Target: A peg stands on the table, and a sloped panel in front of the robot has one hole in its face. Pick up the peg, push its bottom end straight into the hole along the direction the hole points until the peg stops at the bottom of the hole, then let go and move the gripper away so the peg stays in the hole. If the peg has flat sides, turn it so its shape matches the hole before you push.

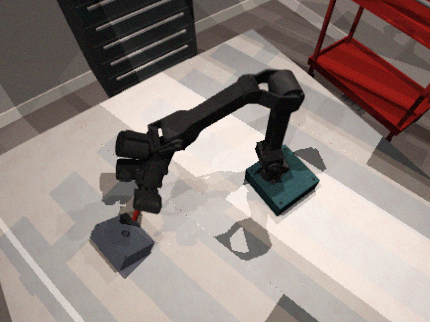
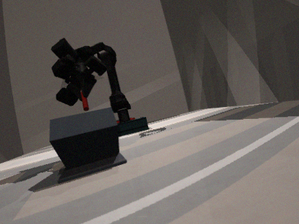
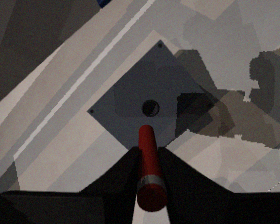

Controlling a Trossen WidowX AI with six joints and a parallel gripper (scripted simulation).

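Observation:
A round red peg [image 1: 135,215] [image 2: 85,103] [image 3: 148,161] with a grey band near its upper end is between the fingers of my gripper [image 2: 82,93] [image 3: 148,152], which is shut on it. The dark grey block with the sloped panel [image 1: 111,239] [image 2: 83,122] [image 3: 127,95] stands below. Its round hole [image 1: 125,233] [image 3: 151,108] shows dark and empty; the exterior view does not show it. The peg's free end is above the panel, apart from it in the exterior view. In the wrist view that end shows just below the hole.
The arm's teal base [image 1: 295,184] [image 2: 133,126] stands on the table [image 1: 345,258]. A red shelf cart [image 1: 350,73] and a dark drawer cabinet [image 1: 145,38] stand beyond the table's edges. Patchy shadows fall across the table and panel.

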